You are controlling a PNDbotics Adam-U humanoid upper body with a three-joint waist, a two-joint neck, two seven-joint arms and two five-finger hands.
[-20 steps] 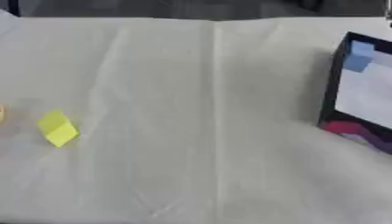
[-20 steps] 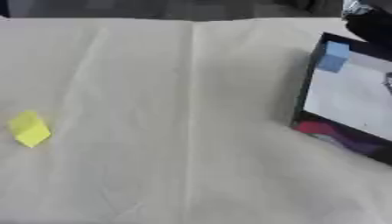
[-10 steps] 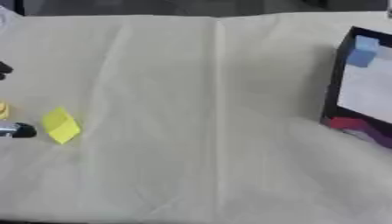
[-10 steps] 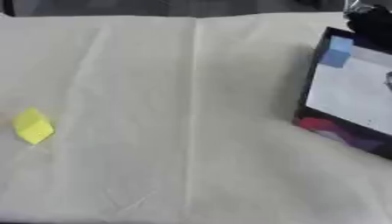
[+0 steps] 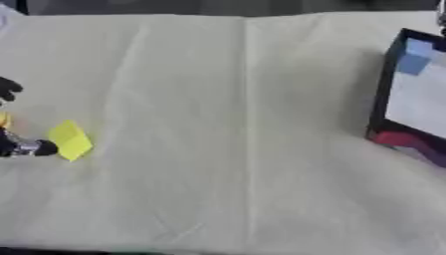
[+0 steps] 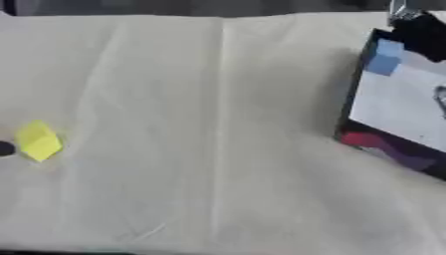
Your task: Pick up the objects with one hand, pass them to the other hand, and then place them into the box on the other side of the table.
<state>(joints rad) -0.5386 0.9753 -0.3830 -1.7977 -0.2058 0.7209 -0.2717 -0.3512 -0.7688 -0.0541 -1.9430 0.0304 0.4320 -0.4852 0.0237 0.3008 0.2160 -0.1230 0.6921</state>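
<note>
A: Where is the yellow block (image 5: 69,140)?
B: It lies on the cream cloth (image 5: 244,124) that covers the table, close to the left edge, about halfway between the near and far edges.

A: And the left hand (image 5: 24,147)?
B: Only its dark tips show at the left edge. One fingertip sits just beside the block, perhaps touching it. Another dark tip (image 5: 9,88) shows farther back along the same edge. The fingers look spread apart, with nothing gripped between them. A small orange thing (image 5: 3,120) shows between the two tips, right at the edge; I cannot make it out.

A: The box?
B: The box (image 6: 352,107) stands by the right edge, dark-walled with a pale inside. A blue block (image 6: 383,60) lies in its far corner and something red and purple (image 6: 383,147) at its near end.

A: The right hand?
B: A black shape (image 6: 427,35) hangs over the far corner of the box. I cannot tell how its fingers stand.
</note>
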